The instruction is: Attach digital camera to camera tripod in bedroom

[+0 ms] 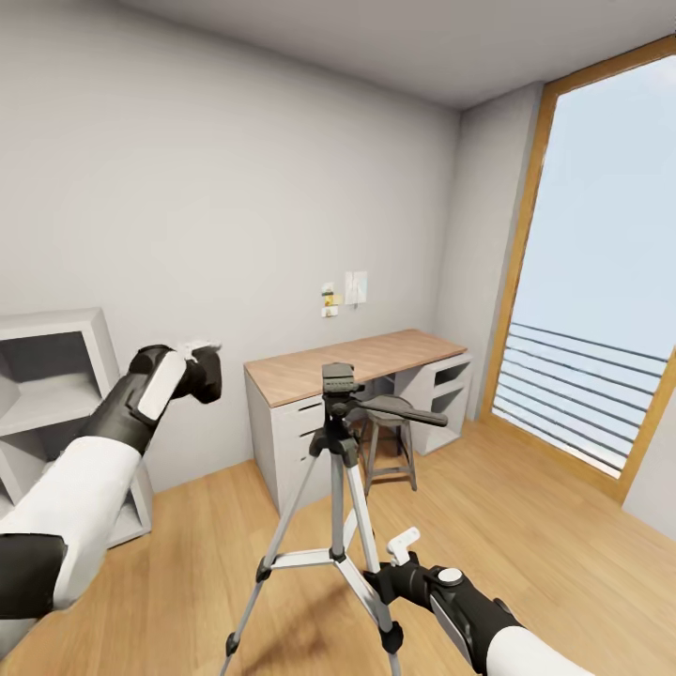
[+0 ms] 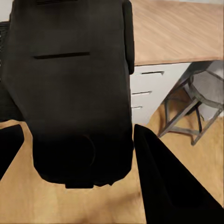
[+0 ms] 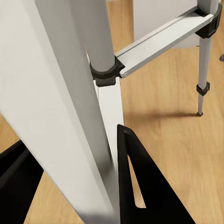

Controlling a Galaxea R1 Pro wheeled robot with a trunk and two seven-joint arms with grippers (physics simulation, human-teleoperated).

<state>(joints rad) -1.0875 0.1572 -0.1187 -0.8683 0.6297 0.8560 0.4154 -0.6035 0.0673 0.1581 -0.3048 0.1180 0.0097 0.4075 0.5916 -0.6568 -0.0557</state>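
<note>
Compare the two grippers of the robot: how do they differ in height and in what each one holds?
The left gripper is raised at about the level of the desk top; the right gripper is low, near the floor. The left gripper holds the digital camera between its fingers; the right gripper sits around a silver leg of the camera tripod. Both have dark fingers.

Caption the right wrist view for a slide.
Right end effector straddling a silver leg of the camera tripod above the wood plank floor.
</note>
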